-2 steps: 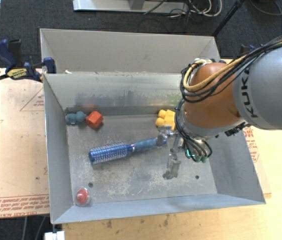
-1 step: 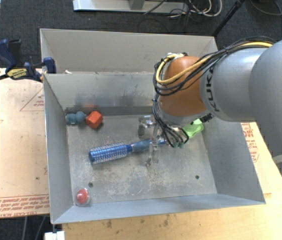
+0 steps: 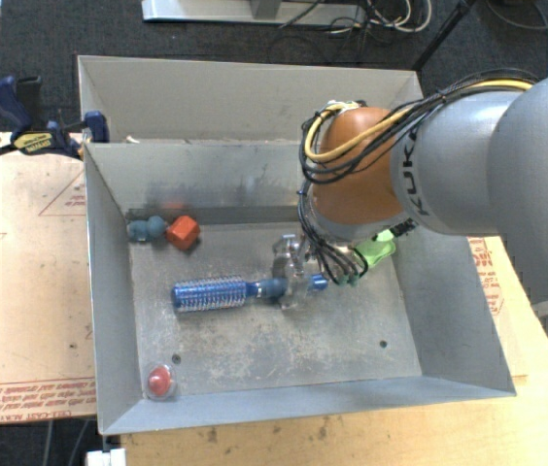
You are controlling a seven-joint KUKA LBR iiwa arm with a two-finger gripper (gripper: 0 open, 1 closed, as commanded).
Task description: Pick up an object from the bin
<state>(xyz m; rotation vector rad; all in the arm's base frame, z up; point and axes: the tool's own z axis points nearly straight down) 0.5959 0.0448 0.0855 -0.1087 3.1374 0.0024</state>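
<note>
Downward — arm [image 3: 468, 163] from right; jaws at blue hairbrush [image 3: 212, 295] handle.

Blue hairbrush [image 3: 218, 294], orange block [image 3: 185, 232]

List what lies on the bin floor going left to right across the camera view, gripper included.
Small blue-grey lump → orange-red block → blue hairbrush → gripper → green object partly under the wrist. The red ball at the front left is left out: it overlaps the first two sideways.
</note>
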